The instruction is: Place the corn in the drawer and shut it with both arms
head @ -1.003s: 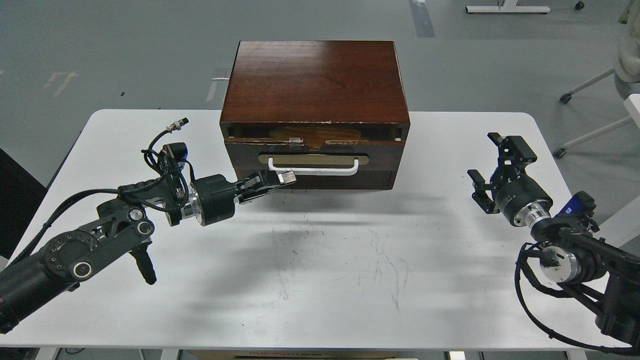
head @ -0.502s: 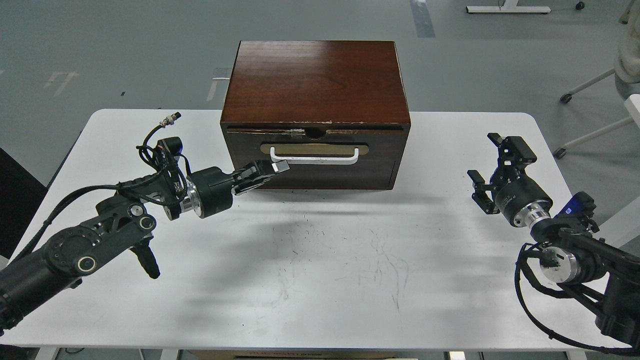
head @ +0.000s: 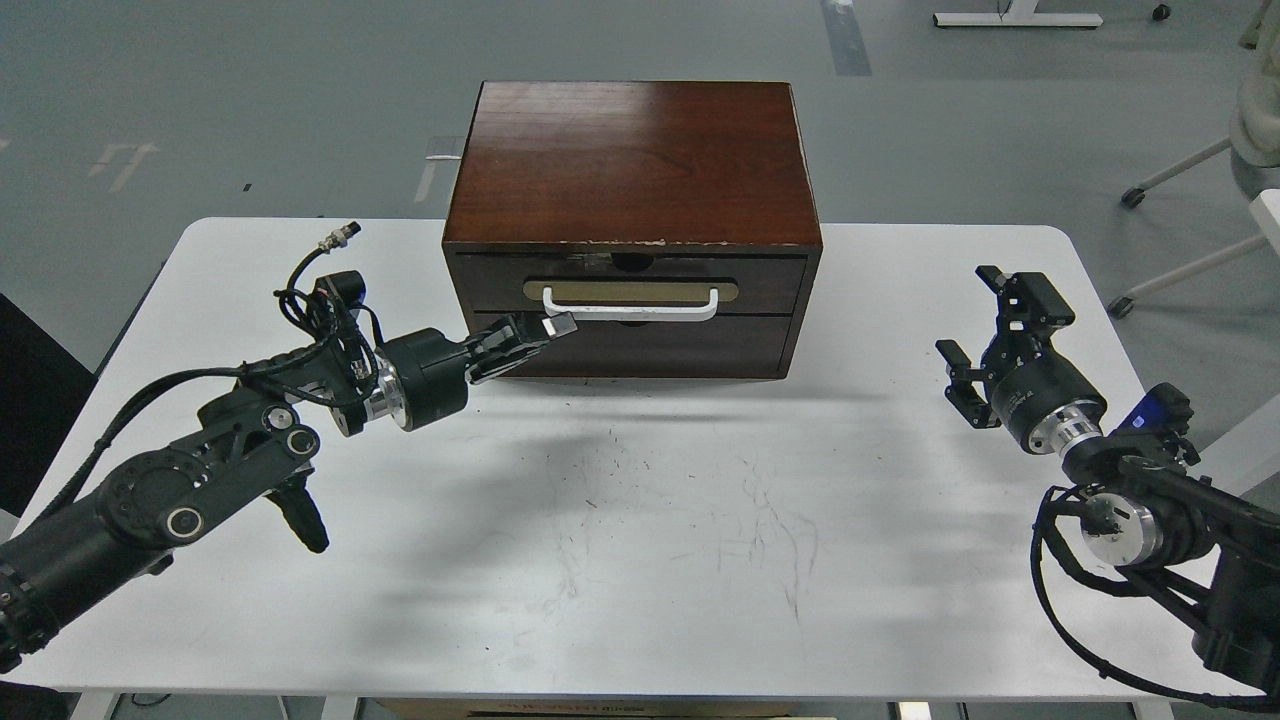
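Observation:
The drawer (head: 630, 285), dark red-brown with a white bar handle (head: 630, 307) on a tan plate, sits flush in the front of the wooden box (head: 632, 160). No pale inside shows. The corn is out of view. My left gripper (head: 545, 328) is shut, its fingertips close together against the box front by the left end of the handle. My right gripper (head: 985, 315) is open and empty above the table at the right, well apart from the box.
The box stands at the back middle of the white table (head: 640, 520). A plain dark panel (head: 650, 348) lies below the drawer. Chair legs with a castor (head: 1130, 195) stand on the floor at the far right.
The drawer has slid back into the box, from partly open to flush. My left gripper moved forward with it, staying by the handle's left end. My right arm has not moved.

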### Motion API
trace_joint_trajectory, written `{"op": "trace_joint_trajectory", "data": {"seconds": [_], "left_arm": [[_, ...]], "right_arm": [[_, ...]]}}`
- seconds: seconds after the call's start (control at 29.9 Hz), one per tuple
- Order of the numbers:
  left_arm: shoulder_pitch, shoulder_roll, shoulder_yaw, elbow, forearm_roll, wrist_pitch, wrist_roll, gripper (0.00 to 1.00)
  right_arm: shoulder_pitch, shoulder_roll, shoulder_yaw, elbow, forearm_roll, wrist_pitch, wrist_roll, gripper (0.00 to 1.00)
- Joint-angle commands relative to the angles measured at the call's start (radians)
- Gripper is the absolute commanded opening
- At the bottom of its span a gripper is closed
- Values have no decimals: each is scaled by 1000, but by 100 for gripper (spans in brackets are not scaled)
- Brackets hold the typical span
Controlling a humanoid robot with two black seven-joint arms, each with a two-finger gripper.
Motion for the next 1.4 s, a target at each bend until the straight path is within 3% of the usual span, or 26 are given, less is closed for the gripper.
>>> {"op": "trace_joint_trajectory", "data": {"seconds": [0.0,0.17,0.27,0.37,0.47,0.5,0.53,0.57,0.87,1.07,1.37], "left_arm": [[4,29,7,-26,-45,-57,-6,0],[21,120,10,-129,-49,-177,-33,0],[41,178,0,-203,-65,-186,-92,0],[42,227,-2,-241,-149,-186,-96,0],[41,269,-30,-255,-354,-186,-96,40],[41,272,-51,-253,-437,-186,-96,73],[41,275,-63,-253,-477,-186,-96,97],[41,276,-74,-249,-508,-186,-96,100],[76,272,-120,-134,-726,-186,-96,100],[140,252,-116,-20,-767,-139,-96,100],[241,217,-119,-11,-878,-173,-96,100]], "right_arm": [[0,-1,2,0,0,0,0,100],[0,-4,2,2,0,0,0,100],[-3,-8,3,3,0,0,0,100],[-2,-8,6,2,0,0,0,100],[5,-8,15,0,2,0,0,100],[8,-8,18,0,2,0,0,100],[9,-10,20,2,2,0,0,100],[11,-10,23,2,2,0,0,100],[37,5,32,-4,2,-8,0,100],[35,16,31,-7,2,-8,0,100],[34,41,25,0,2,-6,0,100]]}}
